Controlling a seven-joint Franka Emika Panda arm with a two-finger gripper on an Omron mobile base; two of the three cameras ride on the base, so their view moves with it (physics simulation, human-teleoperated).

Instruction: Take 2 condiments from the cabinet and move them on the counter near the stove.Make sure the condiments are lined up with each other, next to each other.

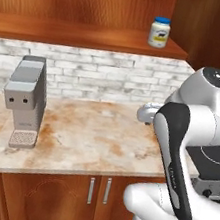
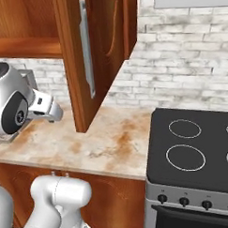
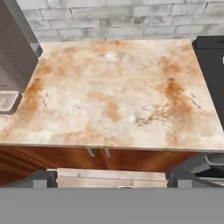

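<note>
The gripper [image 3: 113, 177] hangs over the counter [image 3: 113, 92], fingers [image 3: 41, 178] spread wide with nothing between them; the hand view looks straight down on bare stone beneath it, with the coffee machine [image 3: 13, 57] off to one side and the black edge of the stove [image 3: 212, 65] on the other. The left base view adds what the hand camera misses: the jar [image 1: 159, 32] stands upright on the cabinet shelf [image 1: 89, 36], well above the hand and further back toward the wall, well apart from it. The right base view gives the cooktop [image 2: 195, 152] with its ring burners and knobs, just beside the counter, and the cabinet's open door [image 2: 87, 56] hanging over the stone; the shaker I cannot find.
</note>
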